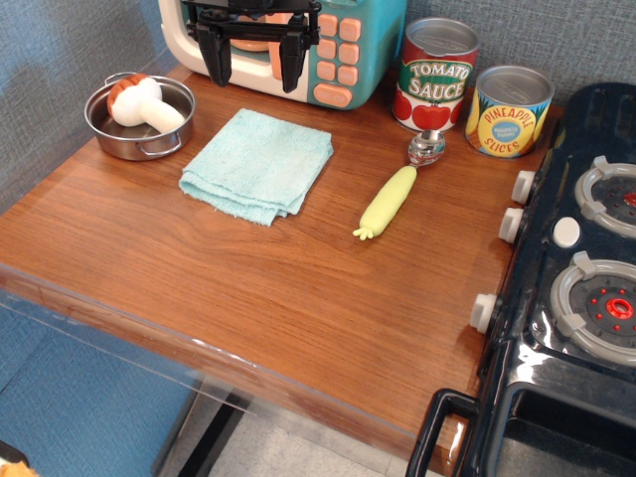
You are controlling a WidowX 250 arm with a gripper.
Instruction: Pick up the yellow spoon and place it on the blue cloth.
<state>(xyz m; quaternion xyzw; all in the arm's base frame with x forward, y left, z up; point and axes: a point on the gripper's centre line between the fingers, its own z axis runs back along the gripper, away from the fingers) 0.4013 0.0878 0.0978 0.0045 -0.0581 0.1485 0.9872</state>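
At the back of the wooden table (248, 288), in front of the toy microwave (338, 50), the black gripper (253, 62) hangs above the surface with its two fingers (216, 55) pointing down. The fingers stand wide apart, and between them nothing is held; they touch no object, only the front of the microwave shows behind them.

The yellow spoon (393, 194) lies flat on the table, to the right of the middle. Its thick corn-shaped handle points toward the front-left, and its shiny metal head points toward the back, just beside the bottom of the tomato sauce can (435, 75). The pineapple slices can (509, 109) stands right of the tomato can, near the spoon head but apart from it.

The blue cloth (258, 164) lies folded on the table, left of the spoon and separated from it by a strip of bare wood. It is almost directly below and in front of the gripper. Nothing lies on top of the cloth.

Further left, near the back-left corner, a steel pot (139, 119) stands with a white and orange toy (144, 104) inside it. The pot is near the cloth but does not touch it.

Along the right edge of the table stands a dark toy stove (576, 288) with white knobs (485, 311) and round burners.
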